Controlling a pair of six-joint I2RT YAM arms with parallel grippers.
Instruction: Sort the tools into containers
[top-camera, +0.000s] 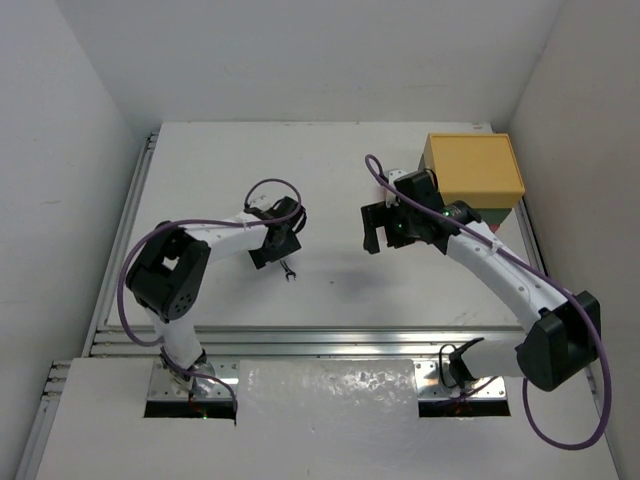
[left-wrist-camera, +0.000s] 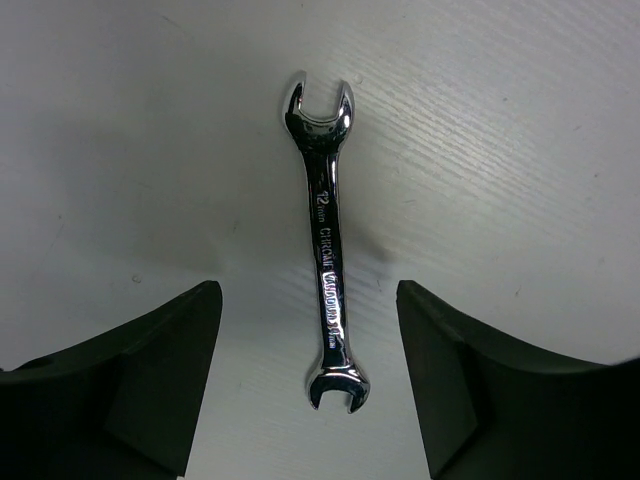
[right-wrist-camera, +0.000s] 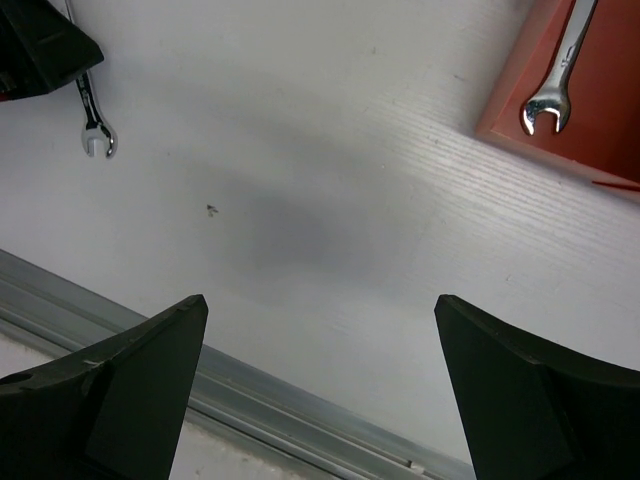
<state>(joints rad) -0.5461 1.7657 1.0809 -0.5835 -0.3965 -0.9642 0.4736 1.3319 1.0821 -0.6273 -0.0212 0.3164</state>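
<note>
A small silver open-end wrench (left-wrist-camera: 328, 250) lies flat on the white table, also visible in the top view as the wrench (top-camera: 289, 270). My left gripper (left-wrist-camera: 310, 385) hangs over it, open. Its dark fingers (left-wrist-camera: 150, 385) stand either side of the wrench's near end without touching it. My right gripper (right-wrist-camera: 320, 385) is open and holds nothing, hovering over bare table left of the containers. The yellow container (top-camera: 473, 167) tops the stack at the back right. A corner of the red container (right-wrist-camera: 600, 140) shows in the right wrist view, with another silver wrench (right-wrist-camera: 556, 85) inside it.
A metal rail (right-wrist-camera: 300, 420) runs along the table's near edge. White walls close in the table on the left, back and right. The left gripper (right-wrist-camera: 40, 45) and its wrench (right-wrist-camera: 95, 125) appear at the top left of the right wrist view.
</note>
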